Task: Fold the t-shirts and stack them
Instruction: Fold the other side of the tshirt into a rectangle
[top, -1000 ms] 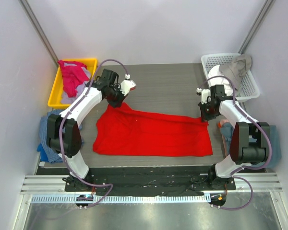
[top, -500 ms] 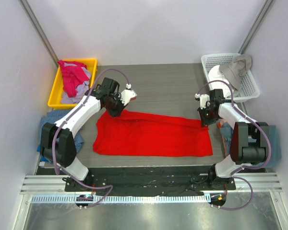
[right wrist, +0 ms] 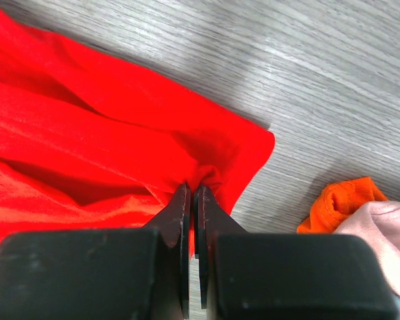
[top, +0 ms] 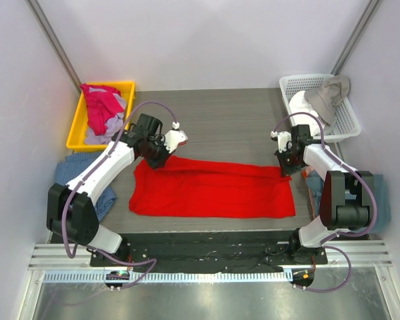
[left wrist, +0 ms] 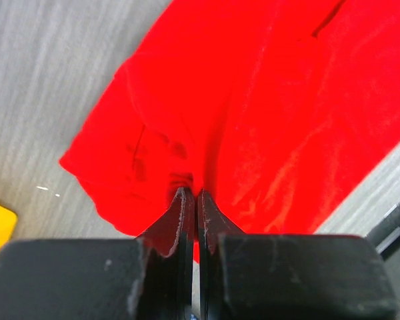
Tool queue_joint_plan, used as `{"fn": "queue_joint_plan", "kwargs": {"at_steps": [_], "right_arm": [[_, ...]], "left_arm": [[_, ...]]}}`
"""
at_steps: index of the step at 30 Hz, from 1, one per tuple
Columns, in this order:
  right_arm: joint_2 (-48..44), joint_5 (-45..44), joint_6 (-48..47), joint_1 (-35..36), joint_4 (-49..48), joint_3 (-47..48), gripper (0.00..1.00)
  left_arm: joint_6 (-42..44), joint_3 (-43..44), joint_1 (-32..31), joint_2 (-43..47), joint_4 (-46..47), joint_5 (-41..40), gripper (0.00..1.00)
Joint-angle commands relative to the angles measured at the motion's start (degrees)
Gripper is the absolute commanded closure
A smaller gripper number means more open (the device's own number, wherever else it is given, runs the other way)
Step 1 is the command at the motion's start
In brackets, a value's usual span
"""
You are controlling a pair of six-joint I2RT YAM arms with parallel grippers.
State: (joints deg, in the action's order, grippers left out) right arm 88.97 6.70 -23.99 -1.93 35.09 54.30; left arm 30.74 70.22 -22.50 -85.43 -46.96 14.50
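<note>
The red t-shirt [top: 213,190] lies spread across the grey wood-grain table [top: 227,120], stretched sideways between the two arms. The left end effector [top: 155,160] has its fingers pressed together on a pinch of red cloth at the shirt's far left corner. In the left wrist view the left end effector [left wrist: 190,193] shows only a thin slit between its dark fingers, with a small pucker of the red t-shirt [left wrist: 273,100] caught right at their tips and the rest of the cloth fanning out ahead of them and to their right. The right end effector [top: 285,168] is clamped in the same way on the shirt's far right corner. In the right wrist view the right end effector [right wrist: 190,187] grips a small fold of the red t-shirt [right wrist: 67,133] at its tips, with the cloth spreading away to its left and bare table ahead. Just to the right of those fingers lies an orange cloth [right wrist: 340,200], touching a pale pink cloth [right wrist: 380,233]. Beyond the left end effector and to its left stands a yellow bin [top: 77,137] holding a magenta-pink t-shirt [top: 100,107]. Beyond the right end effector and to its right sits a white basket [top: 347,123] with a grey cloth [top: 330,93] draped over its rim.
</note>
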Motion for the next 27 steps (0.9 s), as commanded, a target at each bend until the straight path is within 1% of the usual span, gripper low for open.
{"fn": "queue_joint_plan", "kwargs": {"at_steps": [1,9,14,23,26,27], "right_arm": [[-1.43,-1.51,-1.24,0.18,-1.08,0.10,0.98],[-0.90,-1.95,-1.68,0.18,-1.17,-0.08,0.98],[-0.82,-1.60,-1.76,0.18,-1.17,-0.43,0.98],[-1.87,0.51,-1.50,0.18,-0.11,-1.48,0.97],[-2.31,0.51,-1.59,0.26,0.06,-1.74,0.94],[-2.40,0.42,-1.76,0.26,0.15,-1.74,0.88]], "left_arm": [[0.11,-2.01,-0.79,3.68,-1.73,-0.35,1.00],[-0.59,-4.21,-2.72,6.85,-3.84,-1.23,1.00],[-0.42,-4.74,-4.65,8.26,-5.77,-3.25,1.00],[0.98,-8.51,-5.18,8.52,-5.78,-6.50,1.00],[1.16,-8.87,-5.27,8.26,-5.69,-6.94,1.00],[1.08,-8.87,-5.36,8.26,-5.69,-6.86,1.00]]}}
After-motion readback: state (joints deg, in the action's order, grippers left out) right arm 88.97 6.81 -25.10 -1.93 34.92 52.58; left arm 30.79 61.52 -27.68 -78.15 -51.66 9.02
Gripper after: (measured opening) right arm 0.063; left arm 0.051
